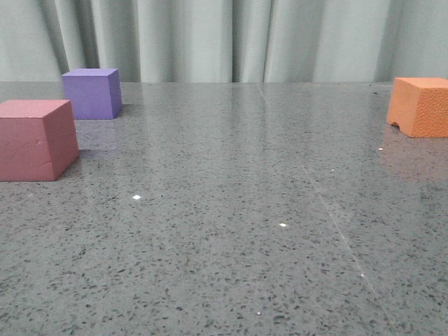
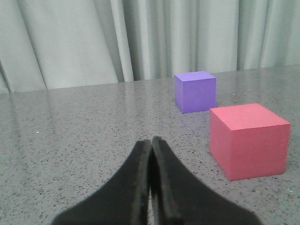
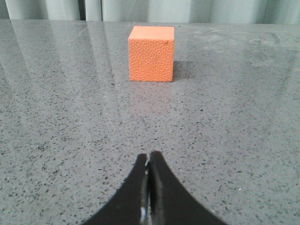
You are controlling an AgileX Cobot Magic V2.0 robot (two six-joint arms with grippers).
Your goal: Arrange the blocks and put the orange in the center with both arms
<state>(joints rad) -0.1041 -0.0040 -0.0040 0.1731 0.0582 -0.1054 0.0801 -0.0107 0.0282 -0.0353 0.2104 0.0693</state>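
Looks like lab test setup: speckled grey stone tabletop [image 1: 231,231], plain pale curtain [image 1: 210,38] backdrop.

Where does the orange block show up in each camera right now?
Front view: orange block at the far right edge, partly cut off, notch in its lower left edge.
Left wrist view: not in it.
Right wrist view: orange block straight ahead of the shut right gripper, apart from it.
Shared landmark: the curtain behind the table.

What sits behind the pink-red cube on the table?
The purple cube stands behind the pink-red cube, apart from it with bare table between them, and the curtain hangs beyond. The pink-red cube's own back face is hidden in all views.
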